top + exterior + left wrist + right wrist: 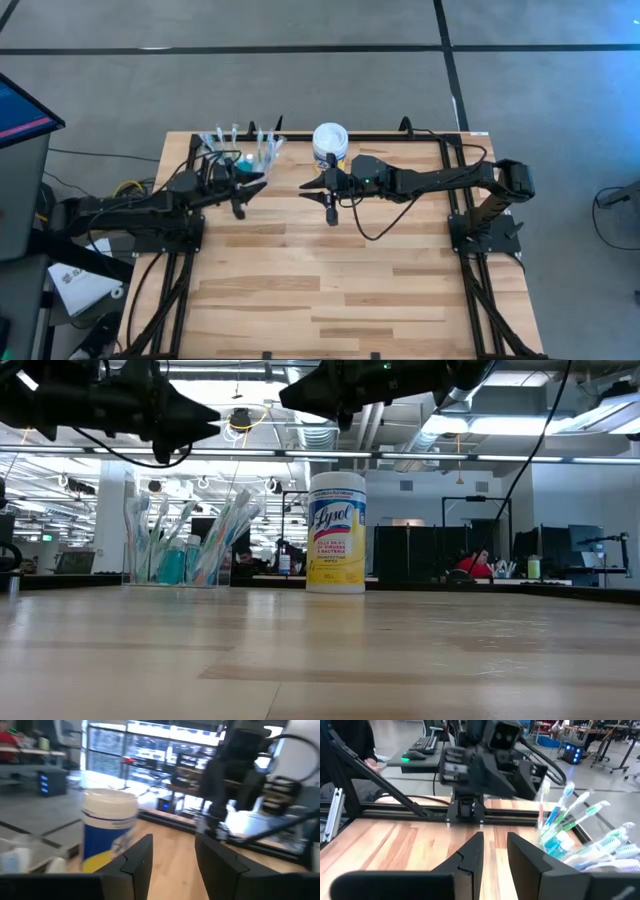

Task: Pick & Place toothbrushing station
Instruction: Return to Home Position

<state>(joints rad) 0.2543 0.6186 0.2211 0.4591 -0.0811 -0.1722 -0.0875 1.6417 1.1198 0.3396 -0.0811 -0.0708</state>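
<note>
A small clear plastic cup [246, 155] stands on its base at the table's far left. It holds several white, blue and green toothbrushes [225, 525] that lean outward, and teal toothpaste tubes [172, 565]. The cup also shows in the right wrist view [570, 845]. My left gripper [240, 195] hovers just near of the cup, open and empty, with a gap between its fingers [172, 865]. My right gripper [322, 195] hovers near of the round tub, facing my left arm, open by a narrow gap [495, 855] and empty. Both hang well above the tabletop in the low view.
A white-lidded, yellow-labelled round tub [330, 142] stands upright at the far middle, right of the cup; it also shows in the low view [336, 532]. The wooden tabletop [330, 290] stretches toward the near edge. Black frame rails [420, 135] run along the table's edges.
</note>
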